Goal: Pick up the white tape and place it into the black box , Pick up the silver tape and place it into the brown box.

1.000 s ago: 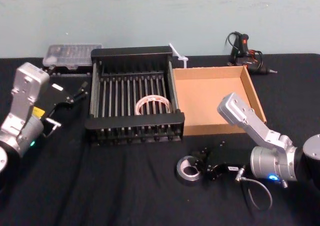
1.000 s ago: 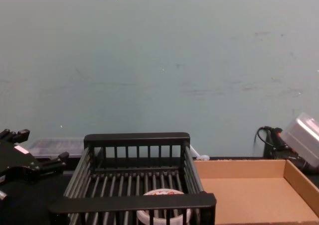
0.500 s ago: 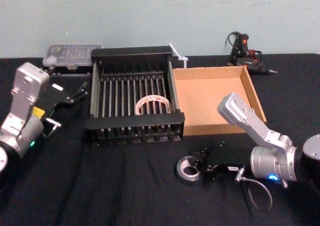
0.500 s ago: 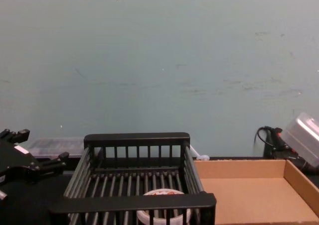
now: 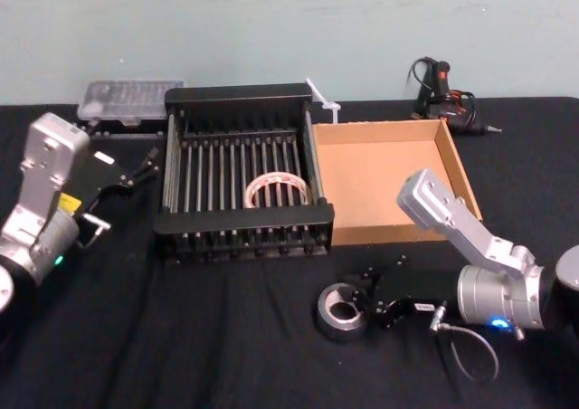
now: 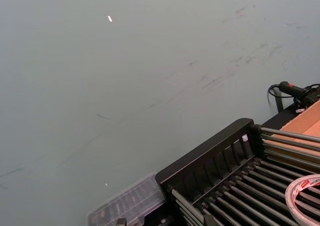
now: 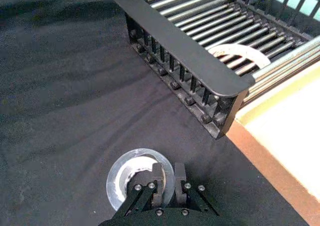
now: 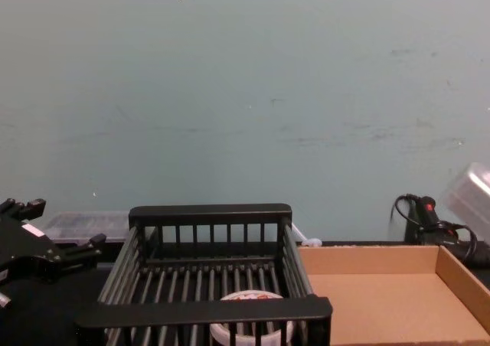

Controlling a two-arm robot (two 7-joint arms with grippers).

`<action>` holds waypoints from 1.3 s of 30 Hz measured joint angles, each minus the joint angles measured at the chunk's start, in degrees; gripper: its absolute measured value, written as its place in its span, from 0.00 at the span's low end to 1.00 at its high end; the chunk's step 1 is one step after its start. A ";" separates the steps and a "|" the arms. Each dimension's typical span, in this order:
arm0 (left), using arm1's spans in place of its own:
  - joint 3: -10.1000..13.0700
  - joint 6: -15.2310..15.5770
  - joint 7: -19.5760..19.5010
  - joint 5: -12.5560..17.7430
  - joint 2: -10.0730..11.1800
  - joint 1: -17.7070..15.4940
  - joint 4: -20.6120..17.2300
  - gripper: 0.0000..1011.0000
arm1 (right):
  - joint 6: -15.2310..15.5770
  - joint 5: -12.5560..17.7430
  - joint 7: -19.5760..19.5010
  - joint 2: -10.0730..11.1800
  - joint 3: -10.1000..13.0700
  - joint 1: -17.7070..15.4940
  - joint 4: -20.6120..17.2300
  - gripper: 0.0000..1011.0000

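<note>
The right gripper (image 7: 167, 178) has risen a little at the silver tape (image 5: 342, 309) over the last second, and the right wrist view now shows its fingers (image 7: 159, 182) drawn nearly together over the near wall of the roll, one inside the hollow core and one outside. It looks like a pinch on that wall, though the contact itself is partly hidden by the gripper body. The roll is tilted in the fingers, just in front of the near left corner of the brown box (image 5: 384, 233), and has just begun to leave the cloth. The white tape (image 5: 277, 192) already lies on the bars of the black box (image 5: 237, 94), towards its near right corner, so that half of the task appears done. The left gripper (image 5: 118, 185) hangs parked beside the left wall of the black box with its jaws spread and nothing between them. What remains, by my reading, is to lift the silver tape clear and carry it back over the brown box's low front wall.
</note>
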 joint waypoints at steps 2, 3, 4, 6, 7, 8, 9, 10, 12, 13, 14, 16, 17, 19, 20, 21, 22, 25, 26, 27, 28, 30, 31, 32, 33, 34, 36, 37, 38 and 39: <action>0.00 0.00 0.00 0.00 0.00 0.00 0.00 0.99 | -0.11 0.25 -0.08 0.25 0.29 -0.23 -0.38 0.15; 0.00 0.00 0.00 0.00 0.00 0.00 0.00 0.99 | -0.21 0.49 -0.29 0.48 0.63 -0.46 -0.78 0.15; 0.00 0.00 0.00 0.00 0.00 0.00 0.00 0.99 | -0.21 0.49 -0.29 0.48 0.63 -0.46 -0.78 0.15; 0.00 0.00 0.00 0.00 0.00 0.00 0.00 0.99 | -0.43 1.10 -0.98 1.04 1.70 -1.05 -1.65 0.15; 0.00 0.00 0.00 0.00 0.00 0.00 0.00 0.99 | -0.50 1.25 -1.20 1.16 1.99 -1.20 -1.84 0.15; 0.00 0.00 0.00 0.00 0.00 0.00 0.00 0.99 | -0.67 1.58 -1.70 1.38 2.62 -1.48 -2.19 0.15; 0.00 0.00 0.00 0.00 0.00 0.00 0.00 0.99 | -0.67 1.58 -1.70 1.38 2.62 -1.48 -2.19 0.15; 0.00 0.00 0.00 0.00 0.00 0.00 0.00 0.99 | -0.83 1.94 -2.28 1.56 3.39 -1.75 -2.50 0.15; 0.00 0.00 0.00 0.00 0.00 0.00 0.00 0.99 | -1.08 2.43 -3.11 1.69 4.38 -2.06 -2.79 0.15; 0.00 0.00 0.00 0.00 0.00 0.00 0.00 0.99 | -1.18 2.62 -3.39 1.70 4.72 -2.17 -2.87 0.15; 0.00 0.00 0.00 0.00 0.00 0.00 0.00 0.99 | -1.26 2.80 -3.70 1.70 5.08 -2.25 -2.91 0.15; 0.00 0.00 0.00 0.00 0.00 0.00 0.00 0.99 | -1.42 3.31 -4.78 1.54 6.31 -2.37 -2.91 0.15; 0.00 0.00 0.00 0.00 0.00 0.00 0.00 0.99 | -1.42 3.45 -5.12 1.43 6.63 -2.36 -2.86 0.15; 0.00 0.00 0.00 0.00 0.00 0.00 0.00 0.99 | -1.32 3.80 -6.30 0.96 7.60 -2.21 -2.40 0.15; 0.00 0.00 0.00 0.00 0.00 0.00 0.00 0.99 | -1.22 3.88 -6.74 0.78 7.87 -2.11 -2.21 0.15; 0.00 0.00 0.00 0.00 0.00 0.00 0.00 0.99 | -1.13 3.92 -7.07 0.59 8.11 -2.02 -2.00 0.15; 0.00 0.00 0.00 0.00 0.00 0.00 0.00 0.99 | -0.99 3.93 -7.51 0.36 8.36 -1.88 -1.75 0.15; 0.00 0.00 0.00 0.00 0.00 0.00 0.00 0.99 | -0.40 3.89 -9.43 -0.89 9.35 -0.99 -0.34 0.15; 0.00 0.00 0.00 0.00 0.00 0.00 0.00 0.99 | -0.31 3.87 -9.72 -1.06 9.47 -0.84 -0.11 0.15; 0.00 0.00 0.00 0.00 0.00 0.00 0.00 0.99 | -0.22 3.79 -10.01 -1.34 9.64 -0.61 0.25 0.15; 0.00 0.00 0.00 0.00 0.00 0.00 0.00 0.99 | -0.12 3.68 -10.30 -1.64 9.79 -0.35 0.66 0.15; 0.00 0.00 0.00 0.00 0.00 0.00 0.00 0.99 | 0.21 3.23 -11.22 -2.56 10.20 0.53 1.94 0.15; 0.00 0.00 0.00 0.00 0.00 0.00 0.00 0.99 | 0.28 3.13 -11.41 -2.78 10.30 0.75 2.32 0.15; 0.00 0.00 0.00 0.00 0.00 0.00 0.00 0.99 | 0.56 2.86 -11.78 -3.43 10.49 1.45 3.36 0.15; 0.00 0.00 0.00 0.00 0.00 0.00 0.00 0.99 | 0.70 2.69 -11.98 -3.76 10.56 1.83 3.85 0.15; 0.00 0.00 0.00 0.00 0.00 0.00 0.00 0.99 | 0.82 2.53 -12.11 -4.03 10.61 2.19 4.29 0.15; 0.00 0.00 0.00 0.00 0.00 0.00 0.00 0.99 | 0.98 2.05 -12.32 -4.85 10.77 3.32 5.87 0.15; 0.00 0.00 0.00 0.00 0.00 0.00 0.00 0.99 | 0.99 1.90 -12.35 -5.15 10.79 3.72 6.36 0.15; 0.00 0.00 0.00 0.00 0.00 0.00 0.00 0.99 | 0.99 1.73 -12.38 -5.41 10.83 4.08 6.92 0.15; 0.00 0.00 0.00 0.00 0.00 0.00 0.00 0.99 | 1.00 1.36 -12.42 -5.91 10.91 4.84 8.06 0.15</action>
